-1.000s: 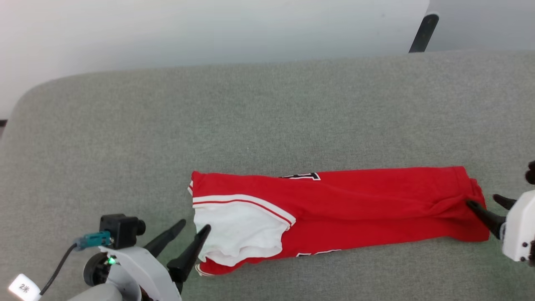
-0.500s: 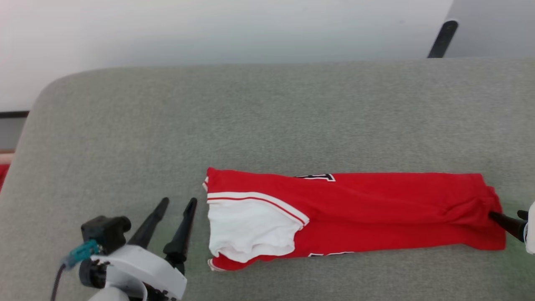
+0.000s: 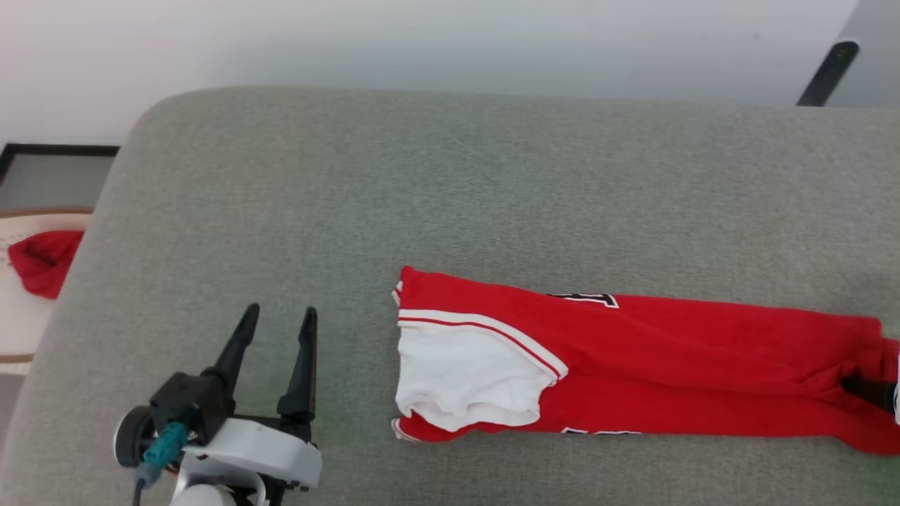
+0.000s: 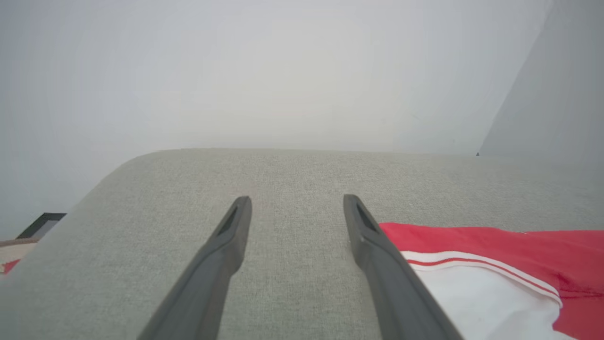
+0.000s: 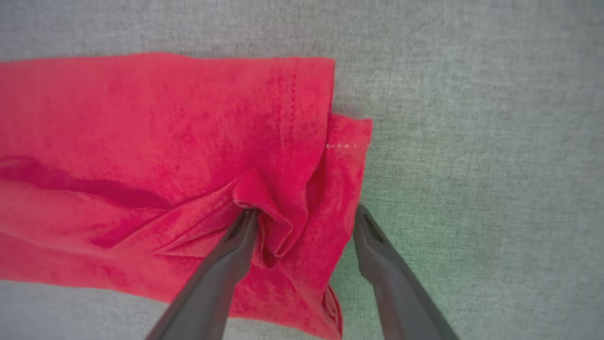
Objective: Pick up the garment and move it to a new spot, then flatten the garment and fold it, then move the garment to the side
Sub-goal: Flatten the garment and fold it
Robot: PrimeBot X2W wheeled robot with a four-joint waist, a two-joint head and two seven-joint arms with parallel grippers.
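The garment (image 3: 668,351) lies on the grey cushion (image 3: 450,183) as a long red strip. Its white sleeve with striped trim is at the left end, and bits of black-and-white lettering show at its edges. My left gripper (image 3: 281,310) is open over bare cushion, a hand's width left of the sleeve. In the left wrist view that gripper (image 4: 297,199) has the garment (image 4: 495,283) just right of its right finger. My right gripper (image 5: 304,212) is open at the garment's (image 5: 141,141) hem end. A fold of red cloth lies between its jaws. One of its fingers (image 3: 866,388) shows at the right edge.
A small plain red cloth (image 3: 42,260) lies on a pale surface beyond the cushion's left edge. A black frame (image 3: 56,150) sits behind it. A dark slanted bar (image 3: 826,74) stands at the back right, in front of a white wall.
The camera has swung left, shifting the whole picture right. My left gripper has drawn back from the white sleeve and turned its fingers forward, nearly level. The right gripper stays at the hem end.
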